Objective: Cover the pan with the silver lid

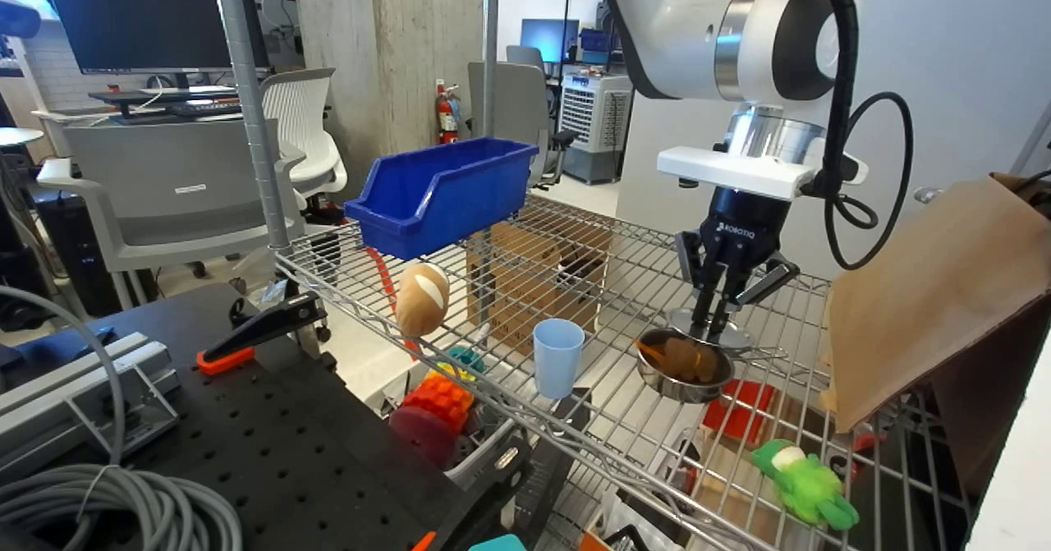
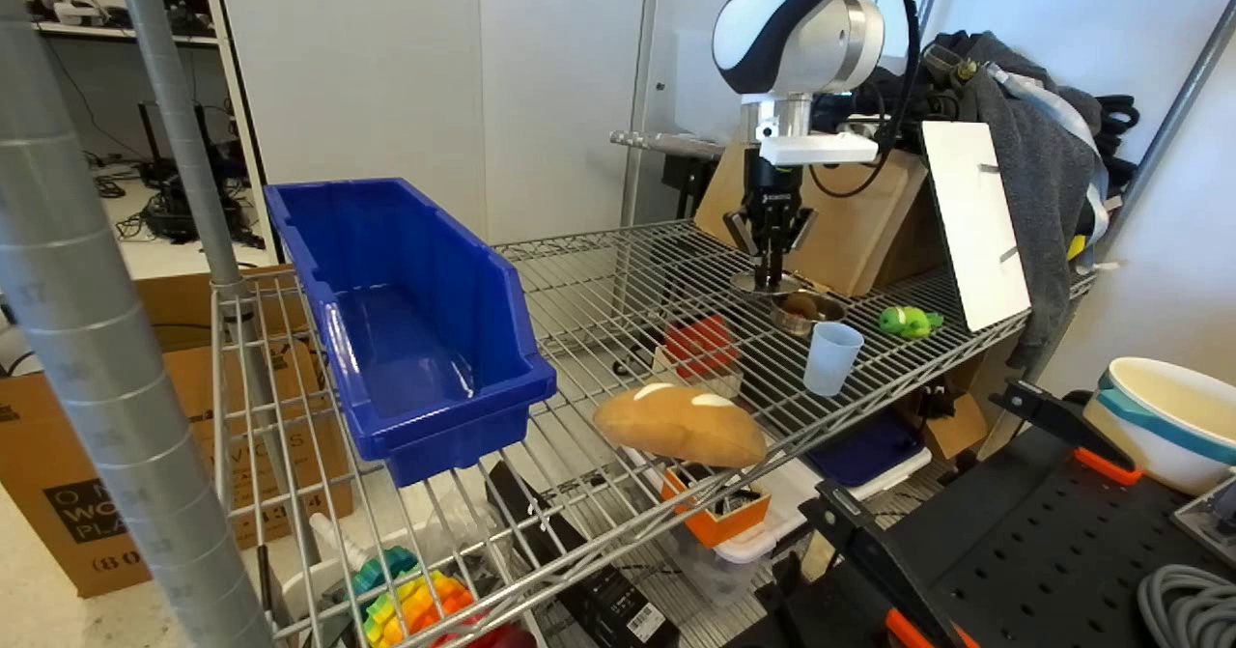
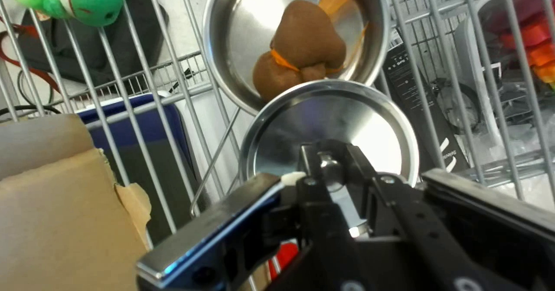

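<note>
Grasping the lid [image 3: 321, 109] in the jaws, roughly level near the pan [image 3: 236, 57], by its upward knob [image 3: 331, 169], visible in wrist view.

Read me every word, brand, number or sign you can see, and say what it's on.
"ROBOTIQ": gripper
"FRA", rest cut off: arm
"WO": cardboard box, partly hidden
"PLA": same box, partly hidden
"(80": same box, partly hidden
Too small or blurred: chair label, post markings, black box print.
</note>
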`<state>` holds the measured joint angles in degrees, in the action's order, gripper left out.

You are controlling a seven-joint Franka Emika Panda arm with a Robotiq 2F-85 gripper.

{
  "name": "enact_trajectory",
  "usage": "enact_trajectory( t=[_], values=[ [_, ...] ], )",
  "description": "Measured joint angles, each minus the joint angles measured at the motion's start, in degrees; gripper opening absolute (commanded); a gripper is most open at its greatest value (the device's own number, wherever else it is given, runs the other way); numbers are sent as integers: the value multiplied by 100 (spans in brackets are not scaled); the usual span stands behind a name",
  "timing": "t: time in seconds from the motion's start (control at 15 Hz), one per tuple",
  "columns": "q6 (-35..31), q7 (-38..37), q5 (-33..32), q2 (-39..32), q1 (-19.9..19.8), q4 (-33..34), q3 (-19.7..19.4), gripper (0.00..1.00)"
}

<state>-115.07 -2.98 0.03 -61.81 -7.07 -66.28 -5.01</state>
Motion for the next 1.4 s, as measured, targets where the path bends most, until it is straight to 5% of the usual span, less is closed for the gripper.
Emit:
enact_trajectory(
  t=[0.93,1.4],
  values=[
    [-1935,79,-36,2296,50,-3872,-76,5],
    [-3211,41,-38,2402,74,-4448,-76,5]
  ],
)
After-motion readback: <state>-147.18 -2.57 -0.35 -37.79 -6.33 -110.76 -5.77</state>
